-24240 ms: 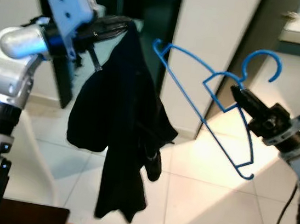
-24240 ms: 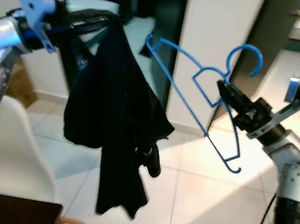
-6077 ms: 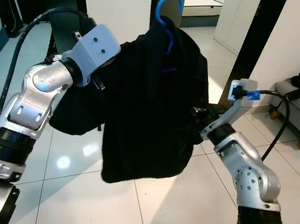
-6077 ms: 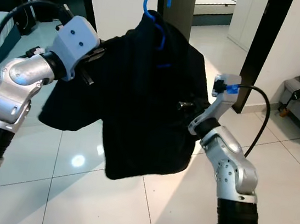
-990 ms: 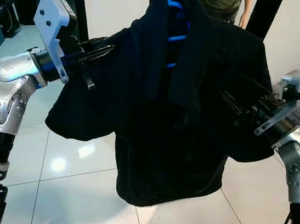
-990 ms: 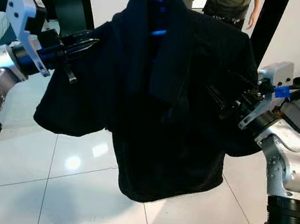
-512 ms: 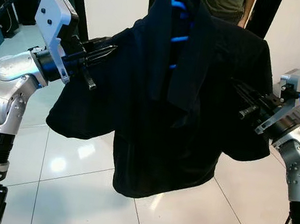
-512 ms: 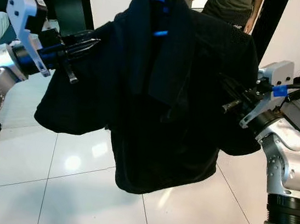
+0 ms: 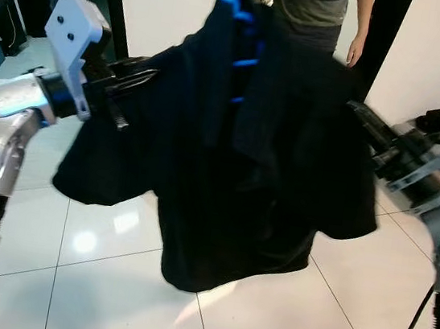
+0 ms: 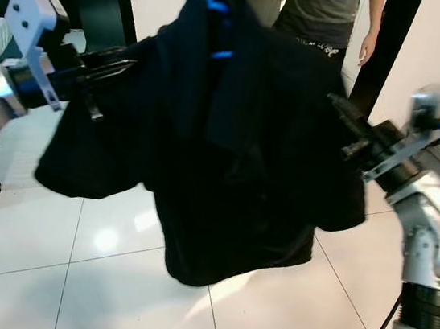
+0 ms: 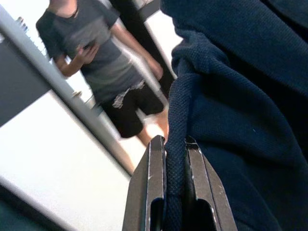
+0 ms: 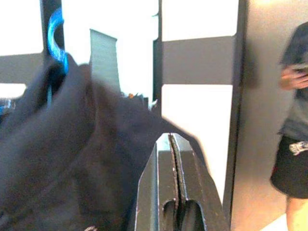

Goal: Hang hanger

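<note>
While dark shirt [image 9: 245, 160] hangs on blue hanger [image 9: 239, 9] held high at centre, left hand [image 11: 175, 159] clamps its left shoulder seam; right hand [image 12: 174, 159] pressed together, empty beside right shoulder. Person [image 10: 329, 16] stands behind.

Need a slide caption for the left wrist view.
Left pincer clamps a navy shirt's shoulder; a person stands behind.

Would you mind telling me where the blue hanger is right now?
In the left eye view the blue hanger sits top centre, inside the collar of the dark shirt, between the left gripper and right gripper.
</note>
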Controlling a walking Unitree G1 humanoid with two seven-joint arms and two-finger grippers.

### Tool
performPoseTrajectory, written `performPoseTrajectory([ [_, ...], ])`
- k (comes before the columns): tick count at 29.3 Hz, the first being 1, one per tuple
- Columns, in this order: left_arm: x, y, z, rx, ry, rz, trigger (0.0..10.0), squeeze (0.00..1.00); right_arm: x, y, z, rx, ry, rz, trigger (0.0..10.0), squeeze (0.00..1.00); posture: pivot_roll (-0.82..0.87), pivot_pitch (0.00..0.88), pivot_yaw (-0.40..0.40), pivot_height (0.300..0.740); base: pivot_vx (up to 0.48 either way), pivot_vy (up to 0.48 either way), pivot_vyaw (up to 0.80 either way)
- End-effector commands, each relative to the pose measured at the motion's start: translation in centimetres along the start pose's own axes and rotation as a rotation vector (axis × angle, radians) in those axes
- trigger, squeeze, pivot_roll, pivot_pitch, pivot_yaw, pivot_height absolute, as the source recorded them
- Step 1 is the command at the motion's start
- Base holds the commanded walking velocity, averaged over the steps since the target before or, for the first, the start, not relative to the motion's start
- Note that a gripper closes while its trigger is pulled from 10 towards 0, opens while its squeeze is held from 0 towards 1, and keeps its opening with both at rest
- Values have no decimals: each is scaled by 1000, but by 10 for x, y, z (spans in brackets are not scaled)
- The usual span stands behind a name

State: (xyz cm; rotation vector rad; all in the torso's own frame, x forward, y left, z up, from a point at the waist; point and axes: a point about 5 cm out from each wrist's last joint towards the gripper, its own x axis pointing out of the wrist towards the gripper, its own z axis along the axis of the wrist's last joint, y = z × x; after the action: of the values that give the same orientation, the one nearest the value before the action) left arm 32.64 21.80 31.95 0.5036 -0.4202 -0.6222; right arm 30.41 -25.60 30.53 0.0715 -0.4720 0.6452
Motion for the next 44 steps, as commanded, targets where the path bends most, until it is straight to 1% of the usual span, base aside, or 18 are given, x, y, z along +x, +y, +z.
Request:
performPoseTrajectory([
  [1,-7,9,1,47,17,50,10000,0,0,-2,13,2,-42,6,0,0,-38,0,16,740,0,0,0],
  [6,-8,10,2,49,17,54,10000,0,-1,-5,15,-19,-29,-10,0,0,-38,0,16,740,0,0,0],
  [7,-7,9,3,40,7,49,10000,0,-1,-4,8,-63,27,-11,0,0,-41,0,17,740,0,0,0],
  [8,-7,9,3,40,7,49,10000,0,-1,-4,8,-63,27,-11,0,0,-41,0,17,740,0,0,0],
  [9,-3,5,7,15,-17,33,10000,0,2,3,-8,-127,127,7,10000,0,-42,0,18,740,0,0,0],
  [11,3,-3,12,-15,-48,1,10000,0,6,16,-29,-159,226,67,10000,0,-42,0,18,740,0,0,0],
  [12,6,-6,14,-23,-62,-15,10000,0,8,20,-33,-147,232,72,10000,624,-40,0,18,740,0,0,0],
  [14,7,-7,14,-24,-68,-23,10000,0,10,21,-34,-135,226,70,10000,624,-40,0,18,740,0,0,0],
  [15,10,-10,15,-23,-72,-39,10000,0,14,23,-34,-116,202,60,10000,1000,-40,0,18,740,0,0,0],
  [21,11,-10,18,-27,-86,-42,10000,0,16,23,-36,-95,192,48,10000,1000,-37,0,16,740,0,0,0],
  [23,12,-9,21,-32,-100,-39,10000,0,16,22,-37,-87,187,42,10000,1000,-37,0,13,740,0,0,0],
  [26,13,-7,32,-49,-151,-35,10000,0,13,19,-41,-73,168,15,10000,1000,-33,0,10,740,0,0,0],
  [32,13,-7,39,-52,-168,-37,10000,0,9,13,-41,-64,144,-37,10000,1000,-29,0,8,740,0,0,0],
  [33,12,-7,43,-57,-180,-40,10000,0,7,10,-40,-55,134,-60,10000,631,-29,0,8,740,0,0,0],
  [34,12,-7,47,-62,-195,-45,10000,0,4,7,-41,-46,131,-76,10000,0,-29,0,8,740,0,0,0],
  [40,12,-7,56,-58,-217,-56,10000,0,-1,4,-47,-36,150,-107,10000,0,-26,0,10,740,0,0,0],
  [43,12,-6,60,-51,-226,-60,10000,0,-4,4,-58,-70,208,-125,10000,0,-20,0,12,740,0,0,0],
  [44,12,-6,60,-51,-226,-60,10000,0,-4,4,-58,-70,208,-125,10000,0,-20,0,12,740,0,0,0],
])
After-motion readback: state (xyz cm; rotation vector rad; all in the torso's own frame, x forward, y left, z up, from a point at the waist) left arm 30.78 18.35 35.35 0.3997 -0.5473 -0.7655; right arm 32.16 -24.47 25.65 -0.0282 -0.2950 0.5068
